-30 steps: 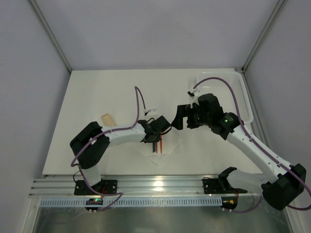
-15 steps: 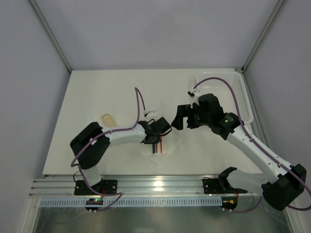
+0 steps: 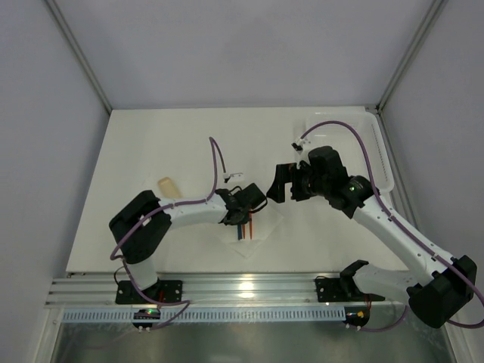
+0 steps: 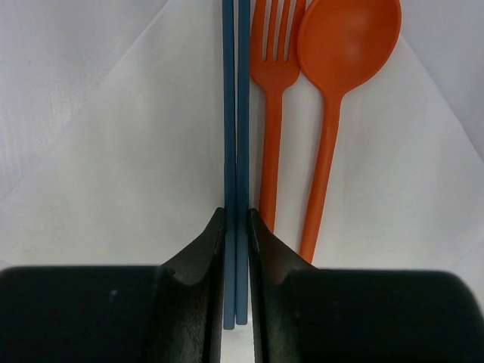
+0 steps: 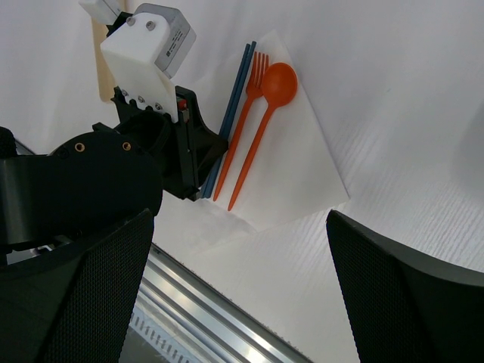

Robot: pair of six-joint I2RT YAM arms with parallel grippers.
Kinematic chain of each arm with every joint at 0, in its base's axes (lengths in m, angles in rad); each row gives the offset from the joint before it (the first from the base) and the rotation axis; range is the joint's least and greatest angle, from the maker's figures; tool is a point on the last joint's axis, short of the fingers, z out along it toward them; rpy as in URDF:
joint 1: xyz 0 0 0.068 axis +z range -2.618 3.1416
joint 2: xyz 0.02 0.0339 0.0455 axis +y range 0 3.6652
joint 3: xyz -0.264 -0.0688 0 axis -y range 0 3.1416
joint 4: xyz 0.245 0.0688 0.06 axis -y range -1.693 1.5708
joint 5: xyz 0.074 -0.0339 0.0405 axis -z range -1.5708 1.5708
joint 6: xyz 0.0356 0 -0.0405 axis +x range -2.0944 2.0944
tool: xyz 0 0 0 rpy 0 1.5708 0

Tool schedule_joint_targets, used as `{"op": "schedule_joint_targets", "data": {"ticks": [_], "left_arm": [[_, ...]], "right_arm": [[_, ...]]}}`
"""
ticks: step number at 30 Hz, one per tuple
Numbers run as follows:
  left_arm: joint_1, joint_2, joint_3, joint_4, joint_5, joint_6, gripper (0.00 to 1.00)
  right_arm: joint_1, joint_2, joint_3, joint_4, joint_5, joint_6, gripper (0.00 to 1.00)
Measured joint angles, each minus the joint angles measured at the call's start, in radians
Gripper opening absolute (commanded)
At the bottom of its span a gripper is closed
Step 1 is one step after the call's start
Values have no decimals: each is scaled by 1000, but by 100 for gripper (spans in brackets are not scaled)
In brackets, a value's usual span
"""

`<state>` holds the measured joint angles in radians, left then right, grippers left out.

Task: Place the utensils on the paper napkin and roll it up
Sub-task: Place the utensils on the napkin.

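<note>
Far left, a pale tan flat piece (image 3: 168, 186) is lying alone on the table (image 3: 151, 144), well apart from the rest; what it is cannot be told from here.

The left gripper (image 4: 236, 219) is reaching over the paper napkin (image 5: 302, 159), its jaws drawn nearly together and clamping a pair of blue chopsticks (image 4: 235, 113) near their lower ends. The two sticks are running side by side, straight out from the jaws, apparently so that they go down as one bundle. Whether they are already resting on the paper or hanging just above it cannot be told.

Just to their right, the orange fork (image 4: 271, 113) is lying flat on the napkin, and the orange spoon (image 4: 340, 68) is lying beside it, bowl touching the fork's tines. All the handles are pointing the same way, parallel with the chopsticks, which should let the sheet roll around them evenly. The napkin is sitting as a diamond near the table's front edge, so a corner is likely offering a start for the roll.

Further right, the right gripper (image 3: 277, 183) is hovering with its fingers spread wide and holding nothing, probably waiting clear of the napkin until the chopsticks are released. The white mesh basket (image 3: 382, 162) is standing in the far right corner.
</note>
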<state>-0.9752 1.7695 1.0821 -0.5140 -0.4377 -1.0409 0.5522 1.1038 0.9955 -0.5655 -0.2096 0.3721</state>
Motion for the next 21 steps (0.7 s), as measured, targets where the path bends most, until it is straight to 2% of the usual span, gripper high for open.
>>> {"op": "schedule_joint_targets", "data": {"ticks": [8, 15, 21], "left_arm": [[0, 0, 0, -1, 0, 0, 15], [0, 0, 0, -3, -6, 1, 30], [0, 0, 0, -3, -8, 1, 33]], "right_arm": [[0, 0, -1, 0, -1, 0, 99], [0, 0, -1, 0, -3, 0, 99], [0, 0, -1, 0, -3, 0, 99]]}}
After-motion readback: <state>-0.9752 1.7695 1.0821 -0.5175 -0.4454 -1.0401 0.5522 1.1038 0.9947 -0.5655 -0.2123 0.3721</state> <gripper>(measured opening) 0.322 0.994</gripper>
